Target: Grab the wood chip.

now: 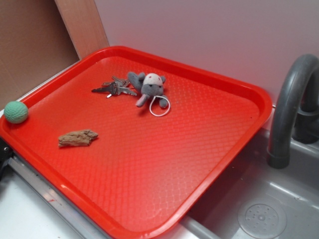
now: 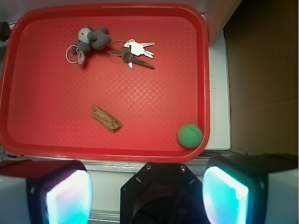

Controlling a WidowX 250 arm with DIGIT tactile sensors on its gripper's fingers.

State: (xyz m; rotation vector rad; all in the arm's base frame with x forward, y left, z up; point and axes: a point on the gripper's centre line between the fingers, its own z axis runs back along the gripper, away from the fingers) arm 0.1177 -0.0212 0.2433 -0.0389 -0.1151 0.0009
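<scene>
Wrist view | gripper [image 2: 147, 186] pads wide apart, holding nothing, high above red tray [image 2: 201, 70] | wood chip [image 2: 106, 118] lay flat, alone, easy to reach | green ball [image 2: 190, 135] well right

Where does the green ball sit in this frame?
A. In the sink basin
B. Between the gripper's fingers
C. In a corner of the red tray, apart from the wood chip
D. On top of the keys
C: the green ball rests in a corner of the red tray, with bare tray between it and the wood chip.
</scene>
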